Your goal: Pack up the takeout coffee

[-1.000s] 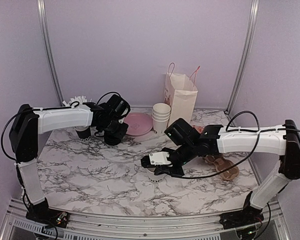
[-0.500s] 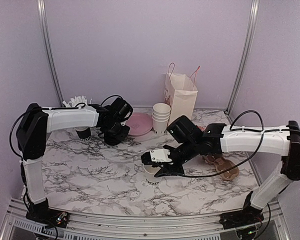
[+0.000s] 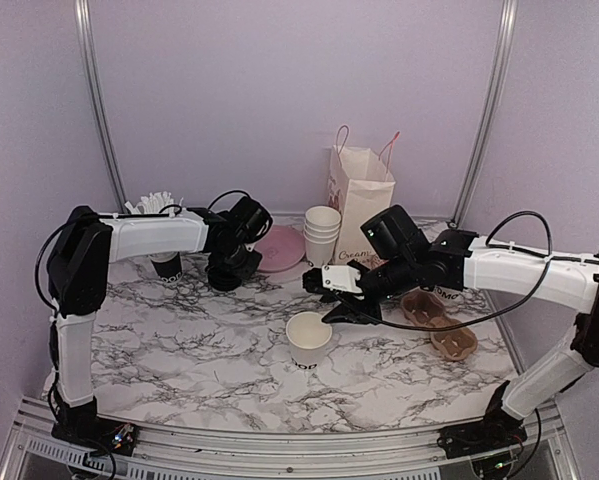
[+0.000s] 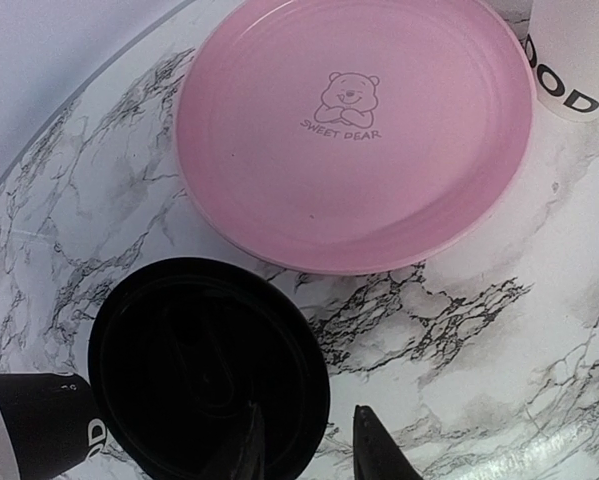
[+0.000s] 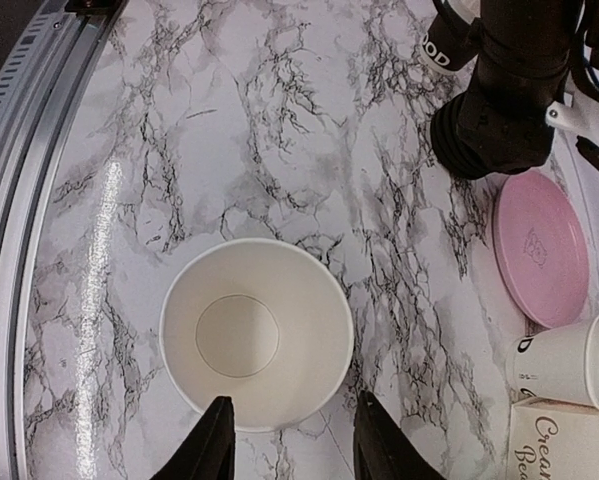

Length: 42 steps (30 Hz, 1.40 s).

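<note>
A lidless white paper cup (image 3: 309, 340) with dark lettering near its base stands upright and empty mid-table; it also shows in the right wrist view (image 5: 257, 335). No cup with a lid on shows. My right gripper (image 3: 339, 312) is open and empty, raised just behind and right of the cup; its fingertips (image 5: 211, 440) frame the cup's near rim from above. A stack of black lids stands on the table by the pink plate. My left gripper (image 3: 229, 275) is open over it, one finger (image 4: 247, 450) over the lids, the other outside its rim.
A pink plate (image 3: 274, 247), a stack of lidless white cups (image 3: 322, 235) and a paper bag (image 3: 359, 195) stand at the back. A black cup of white straws (image 3: 164, 262) is at the back left. A brown cup carrier (image 3: 439, 320) lies under the right arm.
My right gripper let go of the white cup and rose back to the right, leaving the cup standing. The left gripper shifted slightly right above the lids.
</note>
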Each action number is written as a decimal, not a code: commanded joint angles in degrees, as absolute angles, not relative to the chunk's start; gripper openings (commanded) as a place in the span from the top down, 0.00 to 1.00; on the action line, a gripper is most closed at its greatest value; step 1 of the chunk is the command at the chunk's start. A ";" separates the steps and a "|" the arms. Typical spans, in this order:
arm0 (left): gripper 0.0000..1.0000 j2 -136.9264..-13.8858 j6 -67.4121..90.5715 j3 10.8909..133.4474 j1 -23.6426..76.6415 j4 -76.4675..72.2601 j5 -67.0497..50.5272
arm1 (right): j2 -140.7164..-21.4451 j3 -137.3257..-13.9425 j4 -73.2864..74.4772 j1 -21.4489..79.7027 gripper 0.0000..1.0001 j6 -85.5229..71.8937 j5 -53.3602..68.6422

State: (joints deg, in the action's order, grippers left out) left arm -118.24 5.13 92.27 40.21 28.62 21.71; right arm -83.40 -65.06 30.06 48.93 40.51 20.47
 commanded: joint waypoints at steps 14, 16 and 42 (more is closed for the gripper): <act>0.73 -123.60 3.04 97.82 40.06 31.81 25.58 | -81.58 -65.52 29.75 47.89 0.61 39.81 20.63; 0.77 -123.34 3.07 97.77 40.08 31.85 25.79 | -81.49 -65.35 29.55 47.82 0.61 39.81 20.52; 0.88 -104.66 6.87 97.06 41.30 34.30 10.94 | -80.18 -67.98 31.37 46.91 0.62 41.24 16.61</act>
